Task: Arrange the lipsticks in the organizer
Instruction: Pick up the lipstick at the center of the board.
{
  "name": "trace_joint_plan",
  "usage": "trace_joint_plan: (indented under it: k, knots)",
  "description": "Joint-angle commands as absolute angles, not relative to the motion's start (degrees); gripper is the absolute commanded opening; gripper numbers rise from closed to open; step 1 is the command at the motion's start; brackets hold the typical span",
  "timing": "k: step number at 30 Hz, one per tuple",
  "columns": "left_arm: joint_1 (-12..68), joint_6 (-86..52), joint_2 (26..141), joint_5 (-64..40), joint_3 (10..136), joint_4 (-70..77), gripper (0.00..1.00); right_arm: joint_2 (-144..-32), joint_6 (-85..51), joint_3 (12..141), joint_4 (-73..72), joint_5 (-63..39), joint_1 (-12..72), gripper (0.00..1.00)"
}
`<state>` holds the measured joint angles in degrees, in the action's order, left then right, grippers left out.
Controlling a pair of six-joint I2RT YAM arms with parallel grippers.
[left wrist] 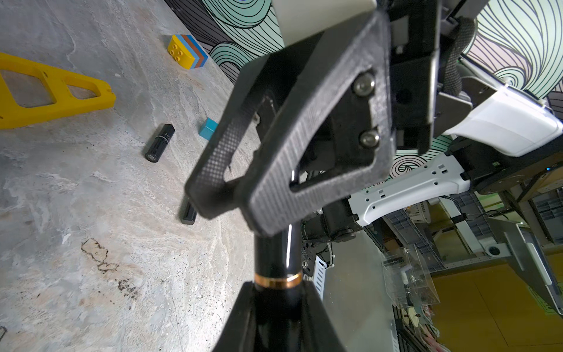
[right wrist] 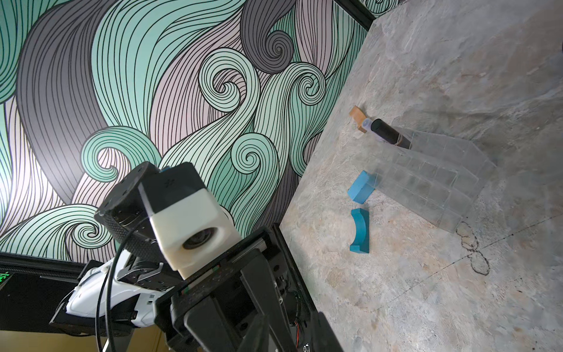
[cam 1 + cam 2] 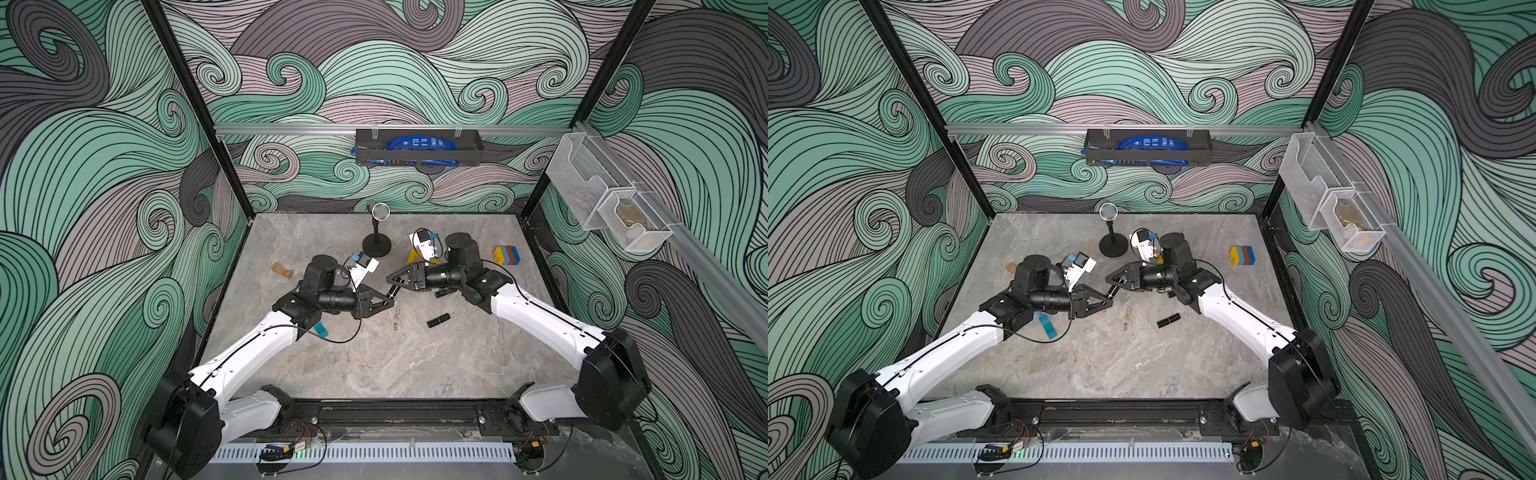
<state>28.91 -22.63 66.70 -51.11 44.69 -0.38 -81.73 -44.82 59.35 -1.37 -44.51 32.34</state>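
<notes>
Lipstick (image 1: pixel 275 259) hangs above the bench (image 1: pixel 91 198) between the arms, left fingers (image 1: pixel 240 317) clamped on one half. Right fingers (image 1: pixel 265 195) straddle the other, perhaps not yet gripping. It should handle light, rigid and slick: pinch the barrel squarely, off the seam. Organizer (image 2: pixel 441 183) sits on the bench.

1. Robotics laboratory test cell.
2. Two robot arms (image 3: pixel 257 349) fixed to a black base rail (image 3: pixel 399 415) at the worktop (image 3: pixel 374 365) edge.
3. Printed wall panels (image 3: pixel 374 62), aluminium rail (image 3: pixel 291 129), exposed wiring (image 3: pixel 299 436), mesh bins (image 3: pixel 615 208).
</notes>
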Motion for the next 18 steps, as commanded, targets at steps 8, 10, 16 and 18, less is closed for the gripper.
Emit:
trace_joint_plan:
  k: [8, 10, 16, 18]
  knots:
    - [27.00, -23.61, 65.33, -47.96, 47.10, -0.82, 0.18, -84.82, -50.45, 58.78, -7.33, -42.68, 34.11, 0.23]
    - [26.37, -23.74, 64.39, -45.39, 46.98, -2.34, 0.29, -86.03, -52.85, 58.08, -10.03, -41.91, 34.35, 0.19]
    - [21.74, -24.63, 58.11, -25.36, 46.56, -15.69, 0.52, -88.59, -59.74, 57.62, -17.23, -34.12, 33.22, 0.12]
    - [19.43, -23.27, 55.17, -17.25, 46.96, -21.64, 0.55, -89.77, -60.39, 58.75, -18.01, -28.31, 33.16, 0.11]
